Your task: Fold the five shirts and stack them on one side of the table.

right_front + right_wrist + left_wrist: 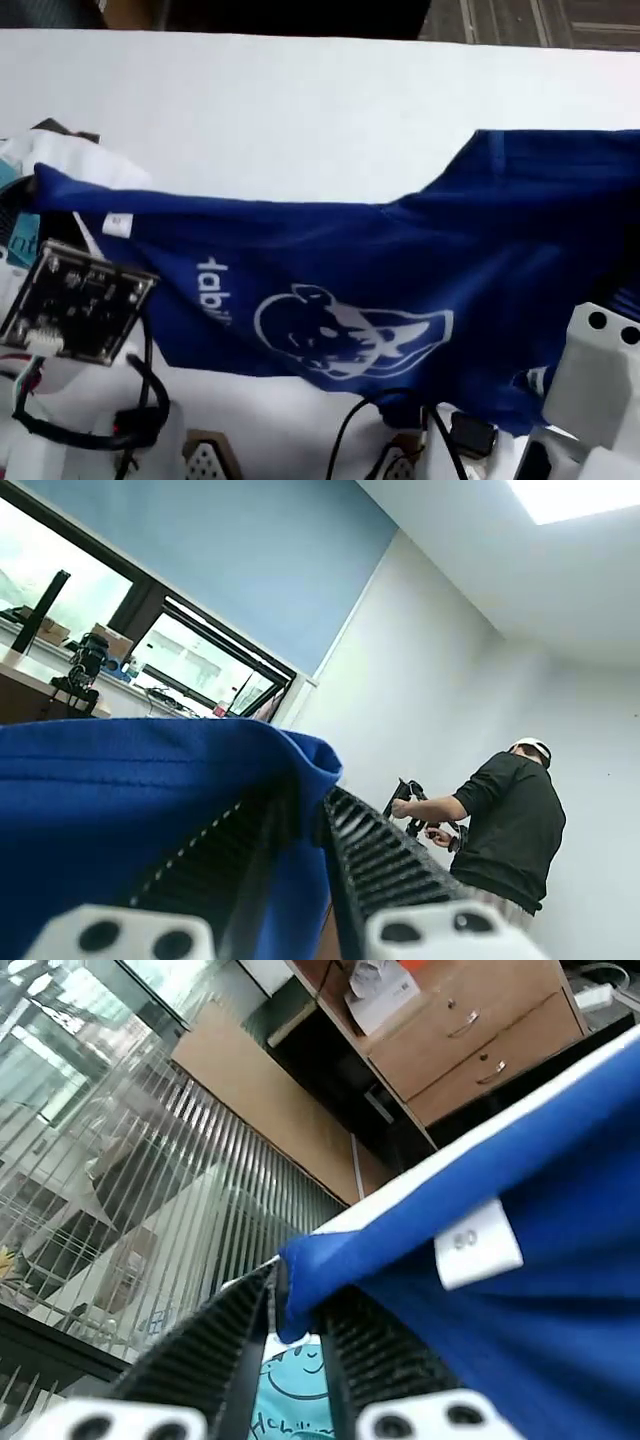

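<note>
A blue shirt [400,270] with a white print hangs stretched above the white table [300,110], held up at both ends. My left gripper [298,1325] is shut on one corner of the blue shirt [520,1330], near its white size tag [478,1245]; in the high view this corner sits at the left [45,185]. My right gripper [305,825] is shut on a fold of the blue shirt [120,790] at the right side of the table. A white shirt [60,160] with a teal print lies under the left end.
The left arm's wrist board [75,300] and black cables [140,400] sit at the front left. The right arm's white body [590,390] stands at the front right. The far half of the table is bare white surface.
</note>
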Robot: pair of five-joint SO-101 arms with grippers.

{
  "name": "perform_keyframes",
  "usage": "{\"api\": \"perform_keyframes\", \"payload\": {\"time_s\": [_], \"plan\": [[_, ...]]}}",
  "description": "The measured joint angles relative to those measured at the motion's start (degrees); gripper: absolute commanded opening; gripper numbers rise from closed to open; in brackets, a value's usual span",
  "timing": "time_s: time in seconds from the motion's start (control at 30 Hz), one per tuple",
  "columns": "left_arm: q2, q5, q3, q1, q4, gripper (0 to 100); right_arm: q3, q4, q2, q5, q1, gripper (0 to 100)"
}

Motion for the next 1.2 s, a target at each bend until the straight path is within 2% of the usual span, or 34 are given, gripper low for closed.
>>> {"api": "perform_keyframes", "payload": {"time_s": [0.43,0.63,0.93,1.07,1.2], "plan": [[-0.35,0.62,-0.18,-0.26,2.64,2,0.00,3.69,-4.40,0.00,0.00,2.2],[-6.42,0.62,-0.26,-0.35,3.25,2,-0.18,3.69,-11.69,0.00,0.00,2.2],[-9.23,0.62,-0.18,-0.35,3.60,2,1.67,3.69,-12.04,0.00,0.00,2.2],[-9.23,0.62,5.27,-0.35,2.73,2,6.59,3.69,-8.62,0.00,-0.09,2.2],[-9.23,0.44,17.85,-0.35,-3.34,2,13.10,1.67,-2.29,0.00,-0.26,2.3]]}}
